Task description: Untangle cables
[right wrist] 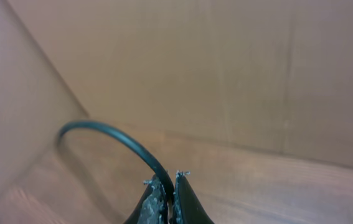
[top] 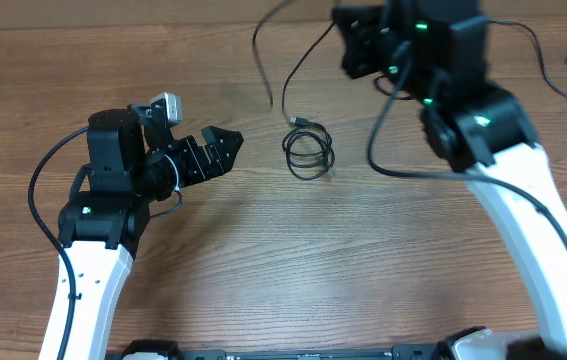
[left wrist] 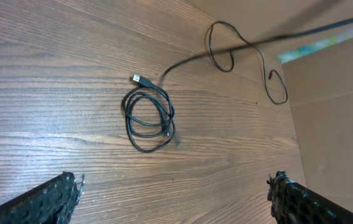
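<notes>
Place: coil on table ahead of left gripper, jaws wide, empty | right gripper pinched on loose strand | handling: light, limp; take coil by outer loop, not plug.

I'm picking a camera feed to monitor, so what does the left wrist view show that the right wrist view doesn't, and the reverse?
Left wrist only: the coiled cable lying on the table, loose strands beyond it, and the open left tool. Right wrist only: the right tool shut on a black strand that arches away to the left. Both: the wooden table and a brown cardboard wall.
</notes>
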Motion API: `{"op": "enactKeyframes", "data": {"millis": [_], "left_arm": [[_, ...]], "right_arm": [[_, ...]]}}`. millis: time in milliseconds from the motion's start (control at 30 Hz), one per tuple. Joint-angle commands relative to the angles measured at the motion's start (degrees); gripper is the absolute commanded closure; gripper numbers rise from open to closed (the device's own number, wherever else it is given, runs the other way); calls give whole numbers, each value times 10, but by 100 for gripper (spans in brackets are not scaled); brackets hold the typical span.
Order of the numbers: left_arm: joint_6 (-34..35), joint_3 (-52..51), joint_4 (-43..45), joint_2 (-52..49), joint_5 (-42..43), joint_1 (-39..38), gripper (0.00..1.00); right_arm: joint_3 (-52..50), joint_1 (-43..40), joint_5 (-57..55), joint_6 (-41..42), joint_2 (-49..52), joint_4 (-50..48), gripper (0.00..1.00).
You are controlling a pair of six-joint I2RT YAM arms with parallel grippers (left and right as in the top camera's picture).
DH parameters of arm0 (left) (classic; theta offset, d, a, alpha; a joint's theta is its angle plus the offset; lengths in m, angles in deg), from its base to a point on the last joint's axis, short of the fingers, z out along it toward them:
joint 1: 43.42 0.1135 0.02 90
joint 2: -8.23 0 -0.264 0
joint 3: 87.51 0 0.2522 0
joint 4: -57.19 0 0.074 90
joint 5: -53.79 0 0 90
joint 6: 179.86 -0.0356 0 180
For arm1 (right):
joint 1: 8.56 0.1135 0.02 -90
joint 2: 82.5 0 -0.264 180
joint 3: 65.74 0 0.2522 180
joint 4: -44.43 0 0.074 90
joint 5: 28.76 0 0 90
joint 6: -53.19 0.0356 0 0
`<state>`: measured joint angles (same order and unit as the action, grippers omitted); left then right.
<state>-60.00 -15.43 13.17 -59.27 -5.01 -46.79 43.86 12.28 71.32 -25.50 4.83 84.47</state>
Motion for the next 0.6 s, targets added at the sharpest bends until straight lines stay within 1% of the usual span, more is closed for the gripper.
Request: {"op": "enactKeyframes", "data": {"millis": [0, 100, 267, 567], "left_arm": [[-12, 11, -2, 12, -2, -2, 0], [-12, 11, -8, 12, -2, -2, 0], [-27, 11, -17, 12, -3, -2, 0], [-29, 11, -23, 12, -3, -2, 0]], "right_arm": [[11, -20, -31, 53, -56, -16, 96], [11, -46, -84, 52, -85, -24, 96], [11, -111, -155, 52, -117, -22, 96], [10, -251, -167, 50, -102, 14, 96]]}}
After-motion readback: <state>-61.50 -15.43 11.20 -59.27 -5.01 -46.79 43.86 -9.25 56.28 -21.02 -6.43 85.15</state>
